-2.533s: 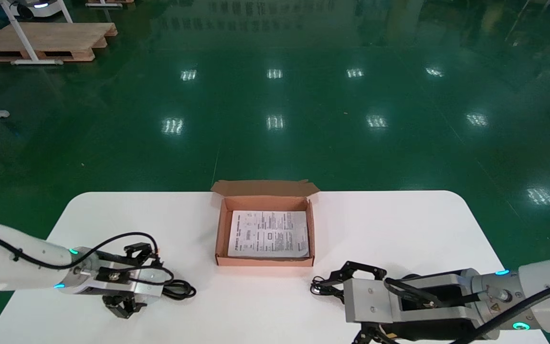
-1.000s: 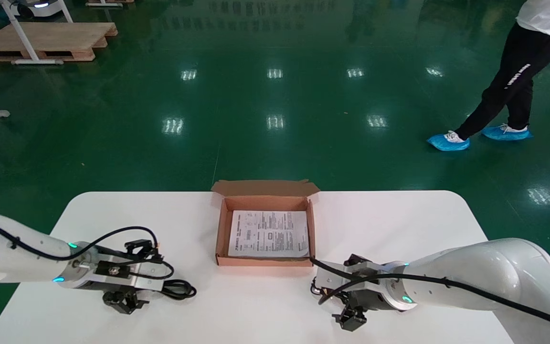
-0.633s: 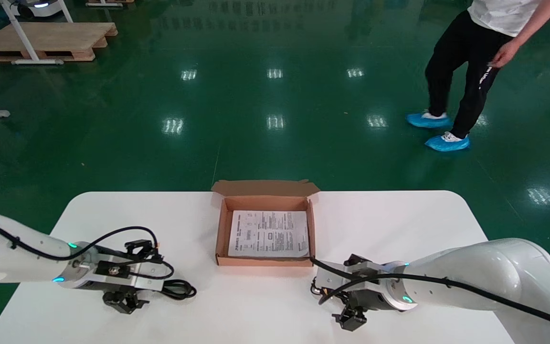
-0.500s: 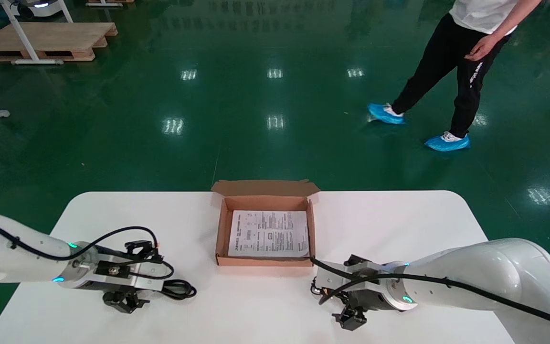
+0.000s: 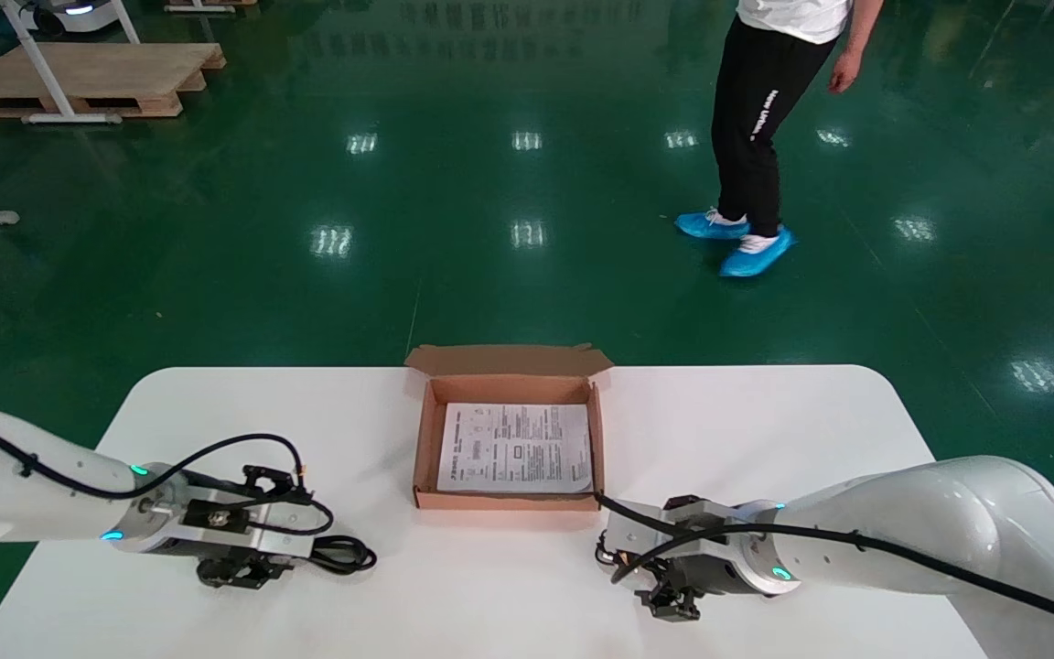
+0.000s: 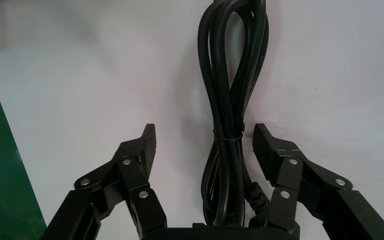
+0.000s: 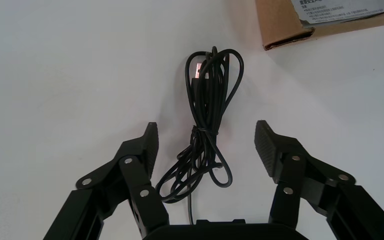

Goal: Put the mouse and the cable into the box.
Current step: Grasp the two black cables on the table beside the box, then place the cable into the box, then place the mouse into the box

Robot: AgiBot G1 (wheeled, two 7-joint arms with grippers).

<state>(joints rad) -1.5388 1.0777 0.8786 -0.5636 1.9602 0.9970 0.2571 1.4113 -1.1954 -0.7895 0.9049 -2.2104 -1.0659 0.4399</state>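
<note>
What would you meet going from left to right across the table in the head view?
Across the table: left gripper → thick black cable → cardboard box → right gripper.

The bench (image 5: 765, 421) is showing a smooth matt white top. The box (image 5: 509, 501) is looking like raw brown cardboard, holding a printed paper sheet (image 5: 515, 448). The cable (image 6: 227, 135) is gleaming, smooth black.
</note>
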